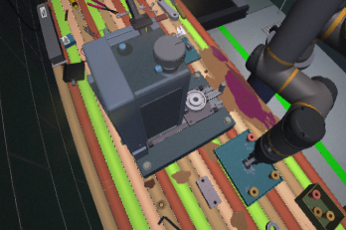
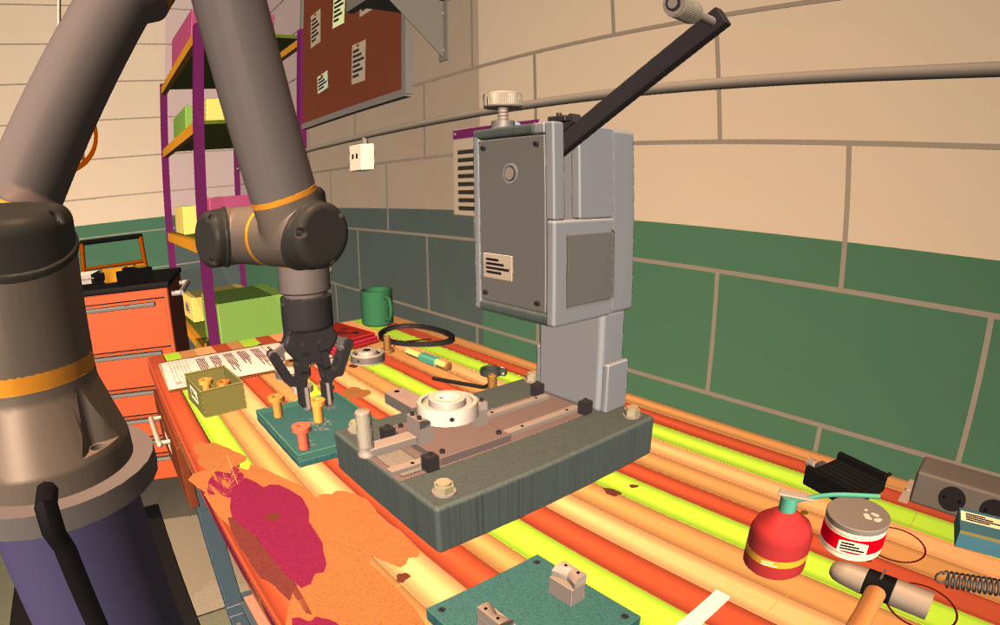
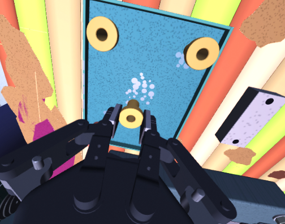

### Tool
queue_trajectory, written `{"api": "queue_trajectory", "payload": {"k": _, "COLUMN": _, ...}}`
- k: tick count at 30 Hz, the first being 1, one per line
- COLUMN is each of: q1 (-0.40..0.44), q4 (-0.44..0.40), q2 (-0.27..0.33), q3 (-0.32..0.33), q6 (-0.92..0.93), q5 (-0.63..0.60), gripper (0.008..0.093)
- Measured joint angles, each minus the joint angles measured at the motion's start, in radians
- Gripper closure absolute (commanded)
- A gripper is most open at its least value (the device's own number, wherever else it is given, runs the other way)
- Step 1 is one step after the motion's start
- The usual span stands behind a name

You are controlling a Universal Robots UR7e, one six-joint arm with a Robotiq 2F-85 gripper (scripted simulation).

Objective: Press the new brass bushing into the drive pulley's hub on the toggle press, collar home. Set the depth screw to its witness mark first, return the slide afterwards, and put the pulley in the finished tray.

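Observation:
A brass bushing is lifted just off the teal parts mat, and my gripper is closed around it, holding it by its collar. Two more brass bushings stand on the same mat farther along, and a red one stands at the mat's near end. The silver drive pulley sits in the fixture on the toggle press, to the right of the mat. The press handle is raised, and the knurled depth screw stands on top of the press head.
The press base fills the middle of the bench beside the mat. A small olive box with bushings sits left of the mat. A pale drilled block lies on the slats next to the mat. A second teal mat lies at the bench's near edge.

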Motion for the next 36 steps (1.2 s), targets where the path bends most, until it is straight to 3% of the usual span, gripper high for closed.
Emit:
{"api": "queue_trajectory", "payload": {"k": 9, "q1": 0.000, "q4": 0.035, "q2": -0.032, "q3": -0.001, "q6": 0.000, "q5": 0.000, "gripper": 0.0934}}
{"api": "queue_trajectory", "payload": {"k": 22, "q1": 0.000, "q4": 0.282, "q2": -0.252, "q3": -0.033, "q6": 0.000, "q5": 0.000, "gripper": 0.0934}}
{"api": "queue_trajectory", "payload": {"k": 31, "q1": -0.006, "q4": 0.308, "q2": -0.270, "q3": -0.036, "q6": -0.007, "q5": 0.000, "gripper": 0.0934}}
{"api": "queue_trajectory", "payload": {"k": 36, "q1": -0.086, "q4": 0.333, "q2": -0.310, "q3": -0.021, "q6": -0.088, "q5": 0.000, "gripper": 0.0934}}
